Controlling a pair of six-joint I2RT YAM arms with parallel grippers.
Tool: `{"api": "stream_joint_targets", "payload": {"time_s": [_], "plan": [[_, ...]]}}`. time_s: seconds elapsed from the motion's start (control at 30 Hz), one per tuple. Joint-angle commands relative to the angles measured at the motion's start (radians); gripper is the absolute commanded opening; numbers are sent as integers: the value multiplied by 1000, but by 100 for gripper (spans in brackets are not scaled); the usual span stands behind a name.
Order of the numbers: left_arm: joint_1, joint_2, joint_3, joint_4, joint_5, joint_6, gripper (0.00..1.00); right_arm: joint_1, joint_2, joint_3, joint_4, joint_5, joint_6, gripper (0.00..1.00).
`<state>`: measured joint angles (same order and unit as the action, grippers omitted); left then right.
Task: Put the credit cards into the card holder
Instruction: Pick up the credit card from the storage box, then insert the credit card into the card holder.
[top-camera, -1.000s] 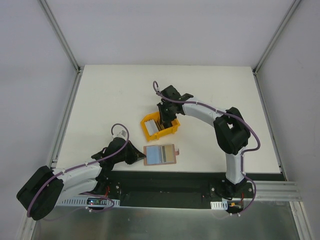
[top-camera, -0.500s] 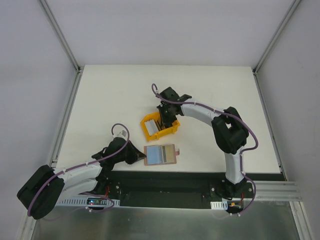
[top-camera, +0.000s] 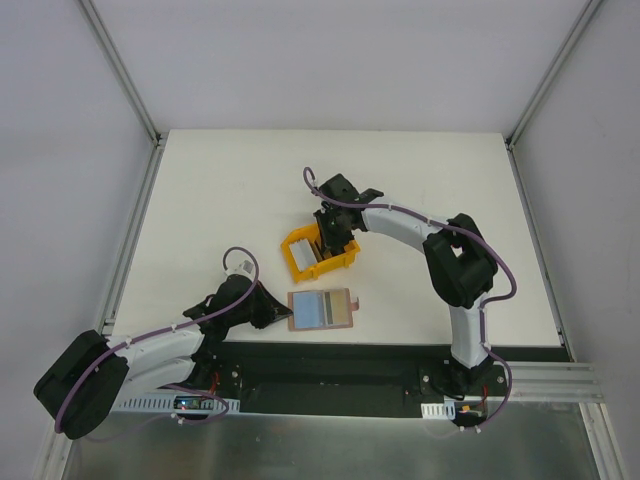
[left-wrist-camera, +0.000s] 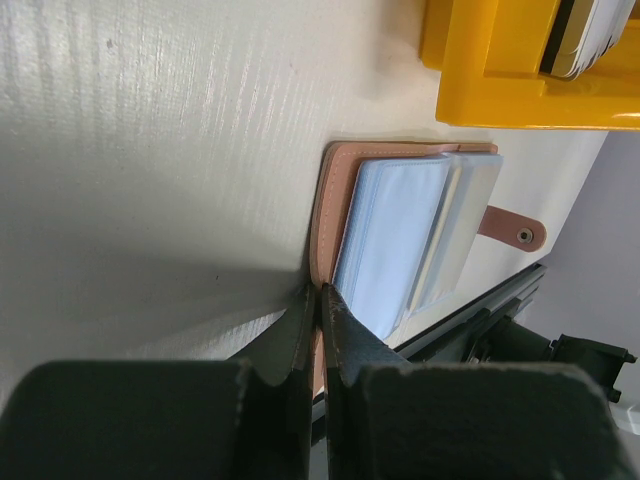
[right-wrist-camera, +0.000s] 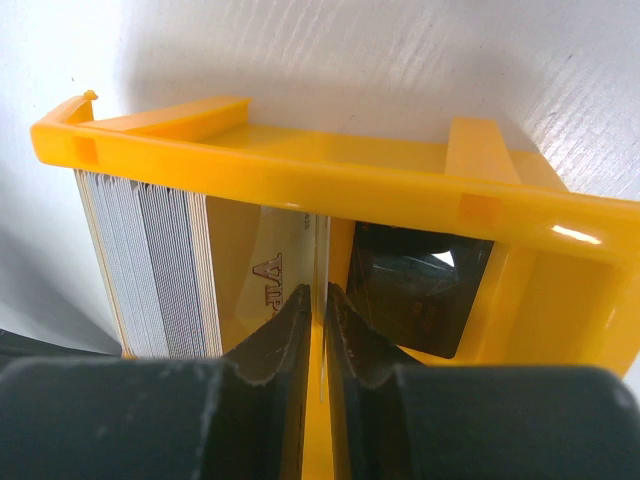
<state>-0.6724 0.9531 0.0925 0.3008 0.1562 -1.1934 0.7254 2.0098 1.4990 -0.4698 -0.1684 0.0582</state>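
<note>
The credit cards (right-wrist-camera: 140, 260) stand on edge in a yellow bin (right-wrist-camera: 300, 165), where the right gripper (right-wrist-camera: 320, 292) has its fingers a thin slit apart astride one loose card's top edge; whether they pinch it cannot be told. The card holder (left-wrist-camera: 325, 210) lies open on the table (left-wrist-camera: 150, 150) just beside the bin, its brown cover edge nipped in the fully closed left gripper (left-wrist-camera: 318, 292). Light, stiff and slick, a card likely wants a firm pinch on that exposed top edge.

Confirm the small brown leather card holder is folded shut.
No, the card holder lies open, its pale sleeves showing and tab clasp unfastened.
</note>
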Motion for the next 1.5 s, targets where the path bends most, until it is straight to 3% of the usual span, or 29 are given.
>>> {"api": "stream_joint_targets", "payload": {"time_s": [0.0, 0.13, 0.3, 0.7, 0.93, 1.2, 1.47], "plan": [[5, 1, -23, -65, -7, 6, 0, 3, -29, 21, -20, 10, -6, 14], [5, 9, -19, -65, -4, 11, 0, 3, -34, 26, -18, 4, -3, 12], [5, 10, -17, -65, -6, 12, 0, 3, -68, 17, -7, 32, 0, 0], [5, 3, -23, -66, -6, 9, 0, -6, -226, -2, 10, 60, -5, 1], [5, -4, -25, -66, -3, 12, 0, -7, -388, -92, 40, 44, 40, 0], [5, -22, -40, -66, -6, 2, 0, 5, -647, -466, 288, -82, 271, 0], [5, -45, -63, -68, -17, -26, 0, 176, -746, -834, 624, -17, 540, 0]]}}
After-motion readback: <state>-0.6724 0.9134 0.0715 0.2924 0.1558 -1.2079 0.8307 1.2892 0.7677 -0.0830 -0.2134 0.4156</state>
